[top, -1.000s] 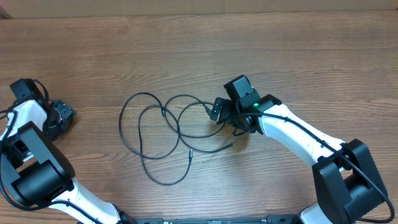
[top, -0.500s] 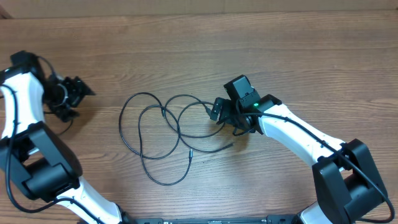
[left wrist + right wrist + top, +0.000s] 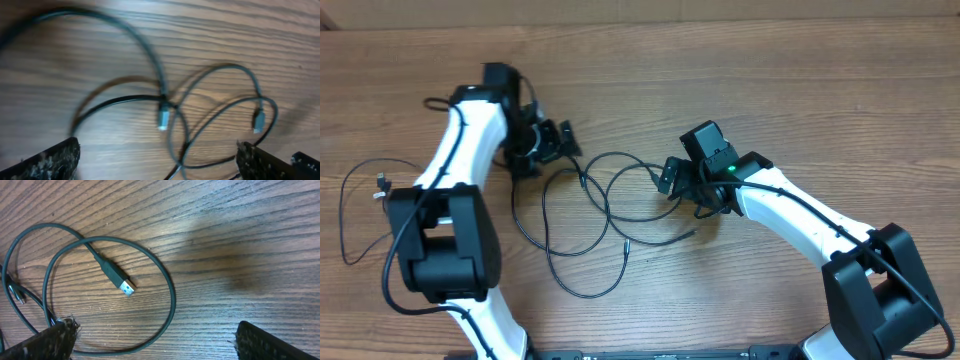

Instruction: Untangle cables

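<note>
The thin black flexible cables with small silver-tipped plugs (image 3: 608, 213) lie in overlapping loops at the centre of the wood-grain counter (image 3: 800, 90). One more thin black cord (image 3: 380, 183) lies by itself near the left edge of the overhead frame, well apart from the tangle, which suggests the job is partly done.

The left gripper (image 3: 558, 142) hangs over the upper-left end of the tangle. Its jaws are wide apart and empty. Its wrist view is blurred, but it shows crossed strands and two pale plug ends (image 3: 163, 119) on the counter below. The right gripper (image 3: 667, 178) sits at the right end of the tangle, jaws also spread and holding nothing. Under it lies a closed loop with a silver-tipped plug (image 3: 122, 282) inside the ring.

This looks like the reach-and-choose step, with neither arm yet gripping a strand. The next move probably calls for one arm to come down on a single strand, ideally close to a plug end. It should close on that strand alone and draw it outward through the crossings. The other arm would need to pin the remaining loops so the whole bundle does not drag along.

No container of any kind is in view.
</note>
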`<state>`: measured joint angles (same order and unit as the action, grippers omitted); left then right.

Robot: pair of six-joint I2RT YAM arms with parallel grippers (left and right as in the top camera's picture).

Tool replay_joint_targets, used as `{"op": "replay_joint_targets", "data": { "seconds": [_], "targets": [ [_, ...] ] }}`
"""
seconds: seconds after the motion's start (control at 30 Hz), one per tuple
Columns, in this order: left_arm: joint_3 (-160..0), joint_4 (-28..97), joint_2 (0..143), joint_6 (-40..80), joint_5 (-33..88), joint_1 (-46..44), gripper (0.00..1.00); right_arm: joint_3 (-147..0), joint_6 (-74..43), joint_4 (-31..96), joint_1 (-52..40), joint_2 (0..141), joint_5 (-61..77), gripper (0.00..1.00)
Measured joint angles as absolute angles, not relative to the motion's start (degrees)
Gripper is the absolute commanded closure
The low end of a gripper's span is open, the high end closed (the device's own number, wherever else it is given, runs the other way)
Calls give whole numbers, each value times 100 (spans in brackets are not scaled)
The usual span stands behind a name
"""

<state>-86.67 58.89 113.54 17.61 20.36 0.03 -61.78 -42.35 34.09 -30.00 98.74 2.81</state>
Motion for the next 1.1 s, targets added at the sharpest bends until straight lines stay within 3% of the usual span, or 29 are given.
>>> {"op": "replay_joint_targets", "data": {
  "seconds": [0.17, 1.1],
  "targets": [
    [-8665, 5806, 11354, 1761, 2038, -379, 0, -6178, -4235, 3413, -3000, 9874, 281, 0],
    [-8663, 5804, 11354, 1758, 2036, -377, 0, -6180, -4235, 3411, -3000, 9874, 283, 0]
  ]
}}
